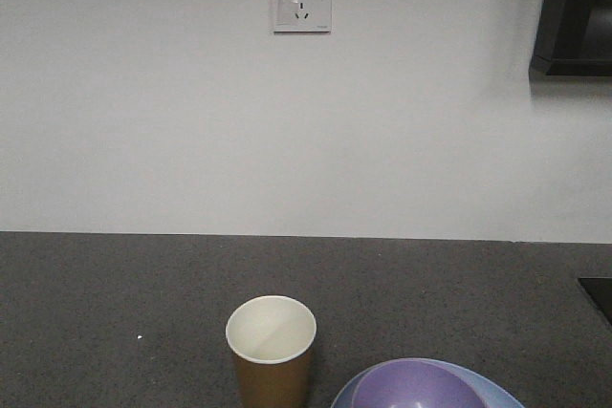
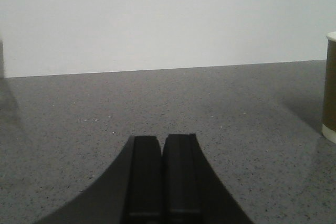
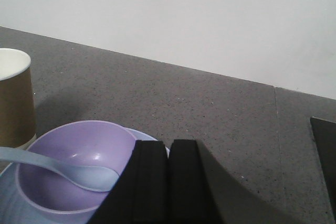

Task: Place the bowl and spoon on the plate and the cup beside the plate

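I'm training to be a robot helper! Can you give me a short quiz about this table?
1. True or false: the small pale blue plastic spoon lies with its scoop inside the round lavender plastic bowl.
2. What does the bowl sit on: A) bare grey counter, B) the round pale blue plate, C) the cup?
3. Fill in: the brown paper cup stands upright ___ the plate.

Key:
1. True.
2. B.
3. Beside. Both grippers, left and right, have shut, empty jaws.

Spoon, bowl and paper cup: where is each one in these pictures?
spoon (image 3: 79,173): right wrist view, on its scoop inside the bowl.
bowl (image 3: 79,142): right wrist view, on its purple inner wall.
cup (image 1: 271,333): front view, on its white inside.
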### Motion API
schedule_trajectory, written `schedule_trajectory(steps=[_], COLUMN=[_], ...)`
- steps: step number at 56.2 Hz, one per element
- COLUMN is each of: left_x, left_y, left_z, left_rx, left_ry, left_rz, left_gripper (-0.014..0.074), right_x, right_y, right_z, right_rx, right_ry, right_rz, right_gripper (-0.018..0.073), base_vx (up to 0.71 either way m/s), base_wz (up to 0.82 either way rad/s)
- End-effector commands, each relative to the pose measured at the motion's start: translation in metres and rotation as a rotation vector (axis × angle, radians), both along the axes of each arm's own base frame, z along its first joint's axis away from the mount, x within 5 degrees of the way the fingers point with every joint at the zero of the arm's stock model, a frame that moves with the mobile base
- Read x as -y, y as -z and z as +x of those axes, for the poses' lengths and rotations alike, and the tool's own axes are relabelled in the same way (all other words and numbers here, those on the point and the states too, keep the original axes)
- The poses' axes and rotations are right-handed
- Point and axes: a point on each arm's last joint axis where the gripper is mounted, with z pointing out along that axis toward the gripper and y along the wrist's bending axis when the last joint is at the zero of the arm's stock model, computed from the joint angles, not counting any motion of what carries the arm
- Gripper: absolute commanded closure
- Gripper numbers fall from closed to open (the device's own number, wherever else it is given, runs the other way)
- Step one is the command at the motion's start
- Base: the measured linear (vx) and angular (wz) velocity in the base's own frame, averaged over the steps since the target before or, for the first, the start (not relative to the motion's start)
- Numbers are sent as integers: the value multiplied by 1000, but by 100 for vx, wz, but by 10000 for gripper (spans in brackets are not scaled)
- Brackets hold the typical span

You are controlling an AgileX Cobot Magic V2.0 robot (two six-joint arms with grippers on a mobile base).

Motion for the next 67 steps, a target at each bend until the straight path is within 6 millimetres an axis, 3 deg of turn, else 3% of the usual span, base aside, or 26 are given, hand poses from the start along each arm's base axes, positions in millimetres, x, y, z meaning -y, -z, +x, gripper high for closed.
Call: schedule_trajectory(steps=[1,11,33,43,52,67], left_x=[-1,-1,-1,-1,-1,-1], left_y=[-16,-16,-16,-16,-16,-16], left_z=[-2,-2,-2,-2,-2,-2], left_rx=[110,110,110,110,110,110], left_ry=[-5,-5,-5,-5,-5,-5], left_rz=[-30,-30,-30,-30,-30,-30], left_gripper=[599,599,599,599,599,599], right_x=[2,3,11,17,20,21], right_y=[-16,-9,69,92,103,98], right_z=[2,2,-16,-29,-37,-47], right_rx=[100,78,144,175,234,329], right_ry=[24,51,122,185,224,215], right_rz=[11,76,209,264,263,272], right_gripper=[568,568,568,568,568,568], base_vx=[0,0,0,0,0,0], base_wz=[0,0,0,0,0,0])
